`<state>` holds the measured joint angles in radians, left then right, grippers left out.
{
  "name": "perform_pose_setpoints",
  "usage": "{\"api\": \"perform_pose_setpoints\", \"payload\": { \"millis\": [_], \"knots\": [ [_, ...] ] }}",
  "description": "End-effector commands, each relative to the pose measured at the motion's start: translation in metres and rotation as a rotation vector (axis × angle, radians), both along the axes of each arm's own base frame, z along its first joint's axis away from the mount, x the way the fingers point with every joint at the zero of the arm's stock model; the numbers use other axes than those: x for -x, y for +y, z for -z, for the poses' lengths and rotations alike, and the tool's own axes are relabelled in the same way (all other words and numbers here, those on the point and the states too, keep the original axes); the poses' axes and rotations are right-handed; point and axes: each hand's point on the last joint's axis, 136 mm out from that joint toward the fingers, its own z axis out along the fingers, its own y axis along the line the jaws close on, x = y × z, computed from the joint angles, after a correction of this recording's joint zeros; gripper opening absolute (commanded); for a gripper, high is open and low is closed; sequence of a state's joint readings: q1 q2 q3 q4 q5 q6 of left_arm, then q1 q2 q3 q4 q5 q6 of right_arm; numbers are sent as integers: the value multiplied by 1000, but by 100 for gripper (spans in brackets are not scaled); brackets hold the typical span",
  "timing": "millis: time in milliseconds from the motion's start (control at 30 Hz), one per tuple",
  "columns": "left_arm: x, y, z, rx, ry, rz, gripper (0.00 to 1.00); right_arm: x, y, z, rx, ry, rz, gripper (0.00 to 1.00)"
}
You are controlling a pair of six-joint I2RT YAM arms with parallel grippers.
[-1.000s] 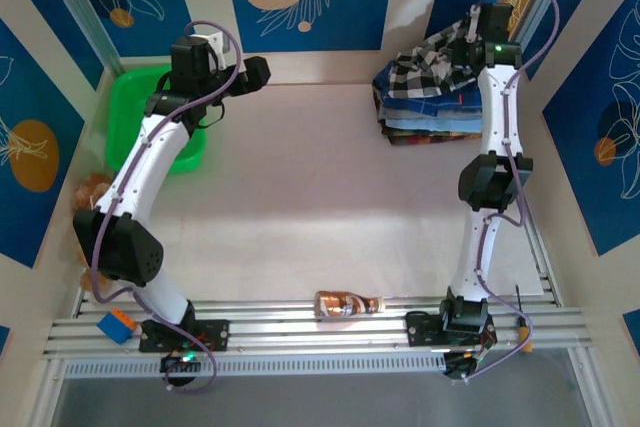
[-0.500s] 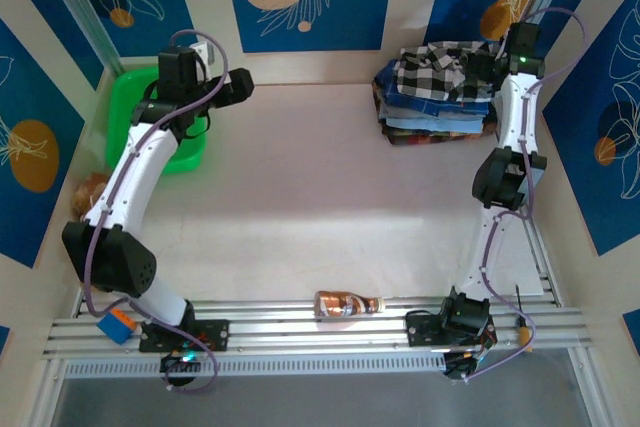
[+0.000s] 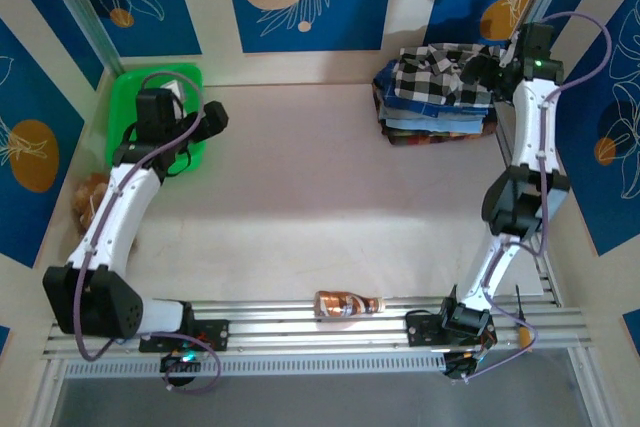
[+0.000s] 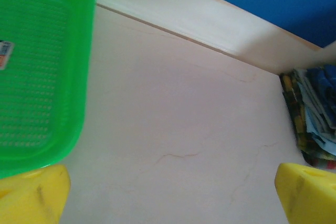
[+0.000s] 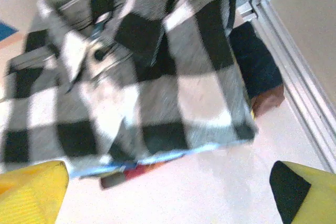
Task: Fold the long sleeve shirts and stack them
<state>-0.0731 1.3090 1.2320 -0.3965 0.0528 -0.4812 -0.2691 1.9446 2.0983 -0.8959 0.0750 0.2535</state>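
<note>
Right hand [image 5: 168, 192] wide open (empty) near checked shirt [image 5: 131, 77].

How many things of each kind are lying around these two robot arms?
Shirt stack, with a black-and-white checked shirt on top, layers too close to count: 1
Green basket: 1
Brown plush toy: 1
Brown bottle: 1
Total: 4

The top camera overlooks the whole table [image 3: 300, 207]; both wrist cameras, lower, share the shirt stack [image 3: 430, 115].
</note>
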Motion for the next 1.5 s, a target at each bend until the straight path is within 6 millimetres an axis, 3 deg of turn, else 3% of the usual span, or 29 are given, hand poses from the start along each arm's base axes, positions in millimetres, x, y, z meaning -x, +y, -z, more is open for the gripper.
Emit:
{"api": "perform_pose_setpoints", "payload": {
  "millis": [0,200,367,500,600,667,767,900,967,1000,1100,1233,1467],
  "knots": [
    [7,16,4,8,-43,-75,100,24,26,-4,-43,-17,-60,99],
    [31,31,66,-77,41,-123,100,79,72,15,-70,-71,-182,99],
    [48,34,109,-153,3,-93,100,126,120,53,-76,-127,-308,99],
    [53,26,131,-291,-93,12,100,148,129,95,34,-261,-335,99],
    [48,26,133,-423,-176,37,100,157,116,125,103,-345,-262,99],
    [43,29,132,-503,-237,44,100,157,108,138,122,-330,-225,99],
    [38,29,147,-581,-286,65,100,151,109,136,203,-429,-231,99],
    [31,24,160,-561,-298,86,100,134,97,142,117,-509,-178,99],
    [30,9,168,-543,-352,164,100,128,110,153,91,-528,-258,99],
    [31,8,178,-539,-359,168,100,125,116,161,123,-521,-274,99],
    [28,13,180,-523,-380,137,100,119,124,178,212,-517,-264,99],
    [11,16,192,-494,-255,166,100,107,124,184,217,-454,-266,99],
    [10,20,189,-486,-267,147,100,107,126,183,227,-444,-271,99]
  ]
}}
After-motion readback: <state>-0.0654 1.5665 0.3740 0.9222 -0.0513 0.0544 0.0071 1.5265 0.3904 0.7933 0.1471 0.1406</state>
